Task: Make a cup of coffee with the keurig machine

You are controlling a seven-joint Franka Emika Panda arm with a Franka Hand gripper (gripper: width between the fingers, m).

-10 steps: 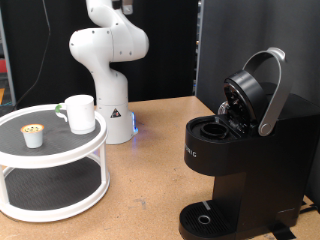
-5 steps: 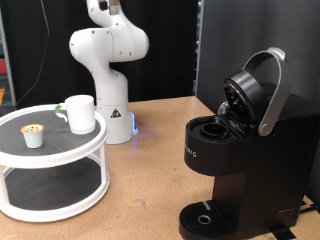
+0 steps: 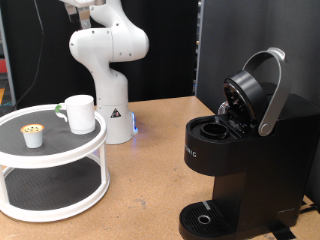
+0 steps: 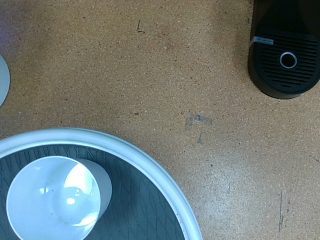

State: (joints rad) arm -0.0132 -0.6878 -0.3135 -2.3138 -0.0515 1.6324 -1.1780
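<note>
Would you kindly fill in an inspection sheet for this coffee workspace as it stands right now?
Surface: brown cork-like tabletop, with a white two-tier round stand.
Job's things: cup upright on the stand's top tier; keurig machine with lid raised, pod chamber open, drip tray bare.
Also for the job: small white pod beside the cup, apart from it.
Grippers: gripper fingers in view; arm raised at the exterior view's top.
Cables: thin cable behind the stand.
Surroundings: dark panels behind.

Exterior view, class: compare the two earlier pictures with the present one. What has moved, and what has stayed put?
Only the white robot arm and the thin hanging cable changed: the arm's upper part swung toward the exterior view's left, at the top edge. The gripper fingers show there. The white ceramic cup, the small white pod on the round white two-tier stand and the open black keurig machine stayed put.
</note>
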